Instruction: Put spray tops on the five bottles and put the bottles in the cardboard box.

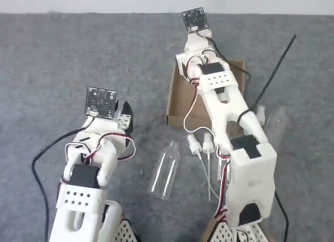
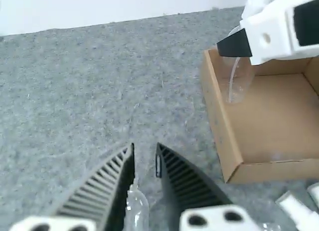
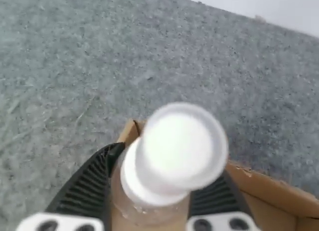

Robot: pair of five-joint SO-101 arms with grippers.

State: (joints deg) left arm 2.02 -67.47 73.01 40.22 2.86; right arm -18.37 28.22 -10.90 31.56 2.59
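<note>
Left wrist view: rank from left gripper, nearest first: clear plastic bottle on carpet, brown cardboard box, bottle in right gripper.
1. Clear plastic bottle, on carpet beneath left gripper.
2. Brown cardboard box, ahead.
3. Clear bottle in right gripper, at box's far corner.

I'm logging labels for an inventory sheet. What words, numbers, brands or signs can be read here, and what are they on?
Readable text: none.
Cardboard box: plain walls, no print.
Held bottle in the right gripper: clear, no label; its white spray top is blank.
Lying bottle on the table: clear, no label.
Circuit boards on the wrists: markings too small to read.
</note>
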